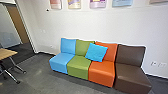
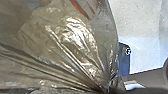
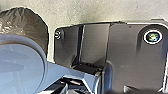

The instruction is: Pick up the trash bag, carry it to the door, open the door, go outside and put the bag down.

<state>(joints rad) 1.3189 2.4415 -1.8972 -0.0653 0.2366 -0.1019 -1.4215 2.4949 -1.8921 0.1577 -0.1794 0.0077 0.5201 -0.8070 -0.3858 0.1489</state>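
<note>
One trash bag (image 2: 62,50) is grasped by the left pincer (image 2: 107,90), its film (shiny, brownish stuff) gathered into pleats there. Whether the right pincer (image 3: 116,91) is clenched or released, one cannot tell; beyond both stand four coloured seats (image 1: 78,67) with a blue cushion (image 1: 96,52).

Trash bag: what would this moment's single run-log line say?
left wrist view: trash bag, folds drawn together | indoors | head view: four coloured seats, blue cushion against backs
</note>
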